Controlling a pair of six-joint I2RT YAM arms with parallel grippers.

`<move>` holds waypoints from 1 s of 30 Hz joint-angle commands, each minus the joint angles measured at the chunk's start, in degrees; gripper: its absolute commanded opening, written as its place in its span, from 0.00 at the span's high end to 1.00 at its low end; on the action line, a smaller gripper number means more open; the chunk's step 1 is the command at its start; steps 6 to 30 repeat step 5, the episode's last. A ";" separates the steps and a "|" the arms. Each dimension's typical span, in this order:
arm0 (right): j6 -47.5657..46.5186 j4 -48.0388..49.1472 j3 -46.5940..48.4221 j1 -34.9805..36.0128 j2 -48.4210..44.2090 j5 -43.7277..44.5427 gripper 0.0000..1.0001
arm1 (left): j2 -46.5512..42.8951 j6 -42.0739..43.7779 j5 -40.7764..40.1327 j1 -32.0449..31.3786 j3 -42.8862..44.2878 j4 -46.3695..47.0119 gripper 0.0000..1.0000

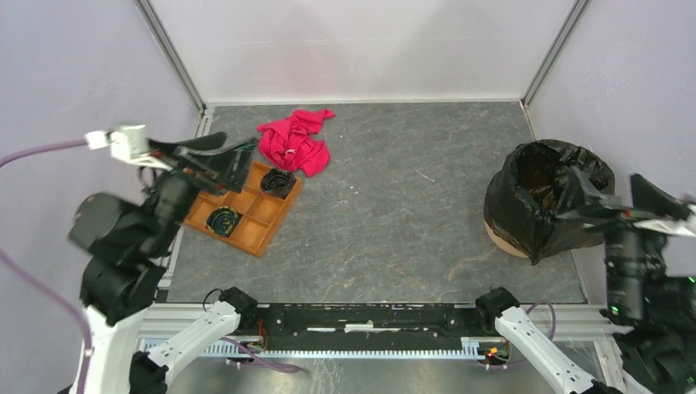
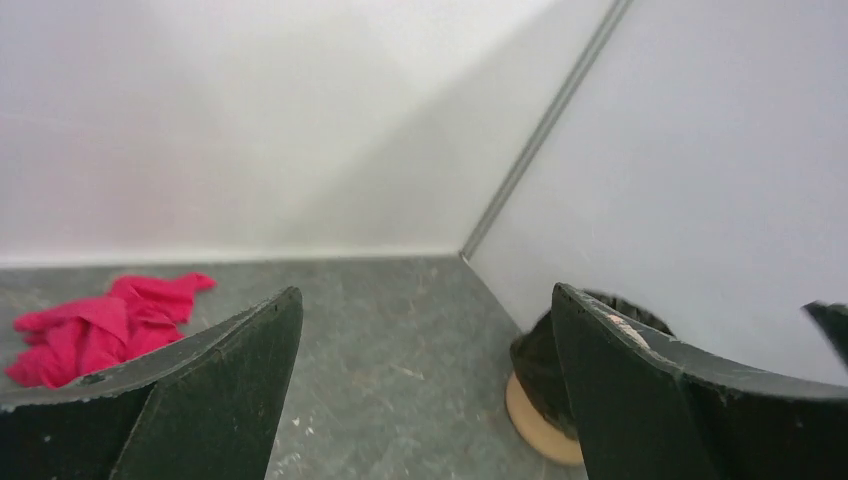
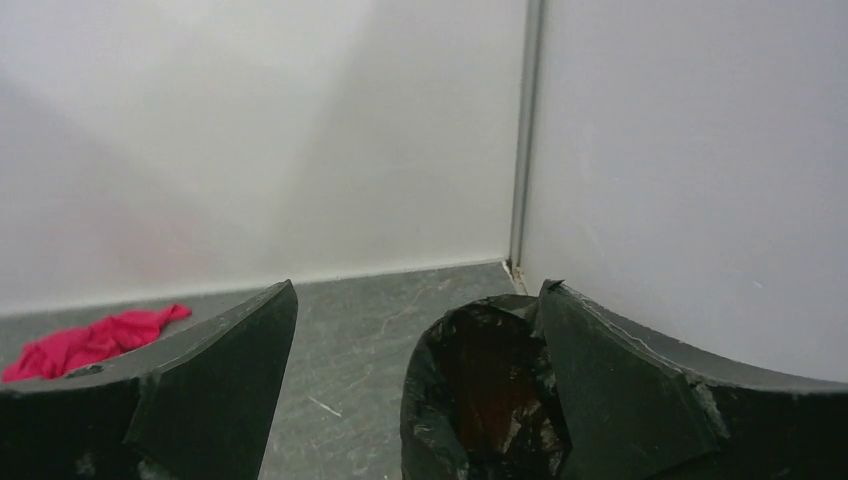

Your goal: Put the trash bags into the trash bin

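Observation:
The trash bin (image 1: 499, 240) stands at the table's right edge. A black trash bag (image 1: 533, 209) is draped over its rim and down its wall, so only the pale base shows. Two small black wads of trash bag (image 1: 278, 182) (image 1: 222, 220) lie in the orange tray's compartments. My left gripper (image 1: 234, 152) hovers open over the tray's far left corner, nothing between its fingers. My right gripper (image 1: 615, 193) is open just right of the bin, one finger over the rim. In the right wrist view the bag-lined bin (image 3: 490, 390) opens below my empty right gripper (image 3: 415, 290).
A pink-red cloth (image 1: 294, 141) lies crumpled behind the flat orange tray (image 1: 250, 234), at the back left. White walls close the table at the back and on both sides. In the left wrist view the cloth (image 2: 100, 325) is at the left and the bin (image 2: 545, 425) at the right.

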 commanded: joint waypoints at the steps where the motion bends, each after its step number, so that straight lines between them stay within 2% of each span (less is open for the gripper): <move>1: -2.46 5.47 -2.56 0.03 2.04 -7.04 0.02 | -1.95 4.17 -7.69 0.09 1.21 -2.19 0.00; 5: -2.90 6.30 -3.43 0.01 2.37 -9.39 0.02 | -3.08 3.72 -10.47 0.09 1.97 -4.41 0.00; 30: -2.90 6.30 -3.43 0.01 2.37 -9.39 0.02 | -3.08 3.72 -10.47 0.09 1.97 -4.41 0.00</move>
